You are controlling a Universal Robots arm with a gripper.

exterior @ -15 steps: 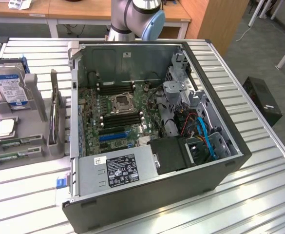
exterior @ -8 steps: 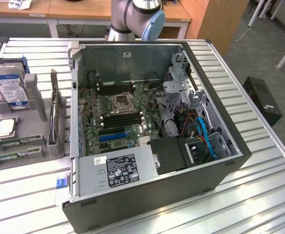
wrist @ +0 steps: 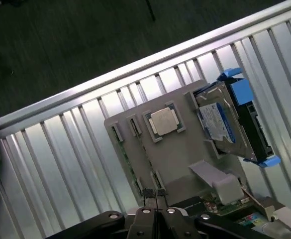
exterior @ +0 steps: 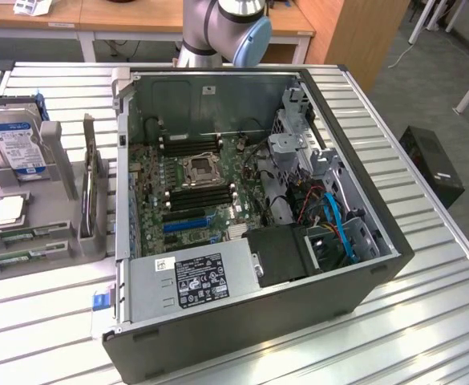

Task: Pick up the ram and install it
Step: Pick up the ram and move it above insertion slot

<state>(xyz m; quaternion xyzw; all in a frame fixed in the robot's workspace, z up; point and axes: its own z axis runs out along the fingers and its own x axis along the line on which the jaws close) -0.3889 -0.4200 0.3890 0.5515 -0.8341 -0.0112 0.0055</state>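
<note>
Above the grey parts holder (wrist: 185,154), gripper (wrist: 154,201) hovers, jaws pressed together; ram (exterior: 27,235) lies slotted along the holder's edge.

The ram (exterior: 18,235), a thin green stick, lies slotted in the grey holder (exterior: 50,210).

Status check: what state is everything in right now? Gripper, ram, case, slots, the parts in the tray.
gripper, fingers shut, holding nothing, over the gray holder.
ram, lying in the gray holder, not picked up.
computer case, open, side panel off.
memory slots, look empty.
hard drive, upright in the holder.
CPU, flat in its holder recess.
expansion card, on edge in the holder.
</note>
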